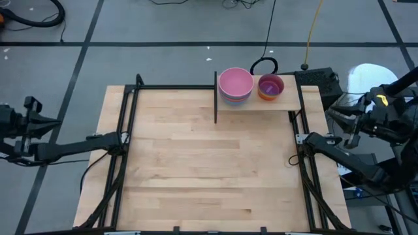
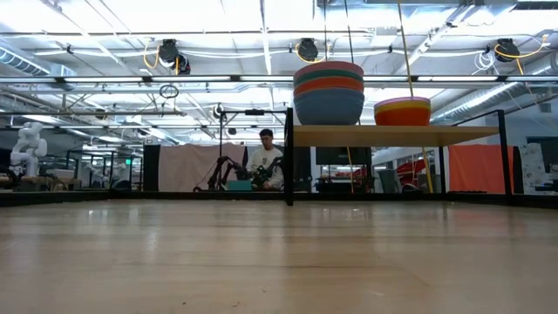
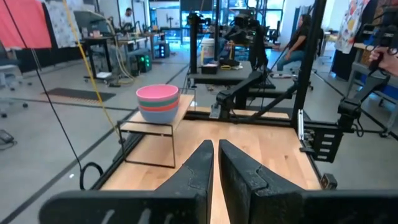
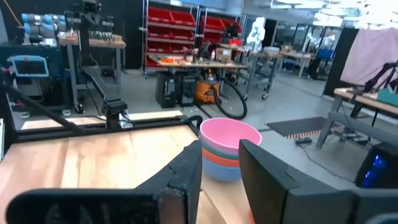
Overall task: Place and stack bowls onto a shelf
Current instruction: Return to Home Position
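The left gripper sits off the left edge of the tabletop, pointing across it toward the shelf. Its two dark fingers lie almost together with only a thin slit between them, and they hold and touch nothing

The right gripper is off the right edge of the table, also facing the shelf. Its fingers stand clearly apart with a moderate gap; nothing is gripped, and the bowls only show through that gap, farther off

The shelf stands at the far side of the table, right of centre, raised on black framing. Two stacks of bowls rest on it, just beside each other but apart. The larger stack is on the shelf's left part: in the low view the pink bowl is on top, then the teal bowl, the red-orange bowl and the blue bowl at the bottom. The smaller stack is to its right: from above the purple bowl nests inside the orange bowl, and a yellow band shows between them from the side

A person sits in the room beyond the table
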You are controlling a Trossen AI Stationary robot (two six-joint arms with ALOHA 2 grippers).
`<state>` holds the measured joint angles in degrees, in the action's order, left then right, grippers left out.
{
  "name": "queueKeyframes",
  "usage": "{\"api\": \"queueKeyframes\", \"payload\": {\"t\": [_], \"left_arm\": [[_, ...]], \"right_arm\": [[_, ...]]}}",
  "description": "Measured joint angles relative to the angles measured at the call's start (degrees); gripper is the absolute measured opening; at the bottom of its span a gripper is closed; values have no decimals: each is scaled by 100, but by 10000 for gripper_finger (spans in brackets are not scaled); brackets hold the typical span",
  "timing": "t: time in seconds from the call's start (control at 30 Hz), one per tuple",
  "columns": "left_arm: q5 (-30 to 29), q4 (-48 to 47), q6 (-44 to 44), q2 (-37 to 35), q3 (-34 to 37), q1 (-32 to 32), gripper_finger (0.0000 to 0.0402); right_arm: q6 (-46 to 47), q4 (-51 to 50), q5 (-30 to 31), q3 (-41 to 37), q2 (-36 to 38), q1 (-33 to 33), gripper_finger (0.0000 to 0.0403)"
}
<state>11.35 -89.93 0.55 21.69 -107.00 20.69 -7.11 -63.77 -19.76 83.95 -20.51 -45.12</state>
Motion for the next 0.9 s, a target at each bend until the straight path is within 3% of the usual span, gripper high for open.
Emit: {"api": "queueKeyframes", "payload": {"t": [0.33,0.53,0.73,0.9], "left_arm": [[72,-4,103,-414,-3,1,31],[969,-17,864,-703,61,48,31],[1072,-15,857,-725,84,221,31],[1734,-6,838,-725,113,271,31]], "right_arm": [[294,189,-296,-475,845,-4,98],[331,1068,-447,-1147,1445,-4,98],[343,1470,-449,-1725,1725,-4,98],[350,1887,-666,-2463,1936,-4,98]]}}
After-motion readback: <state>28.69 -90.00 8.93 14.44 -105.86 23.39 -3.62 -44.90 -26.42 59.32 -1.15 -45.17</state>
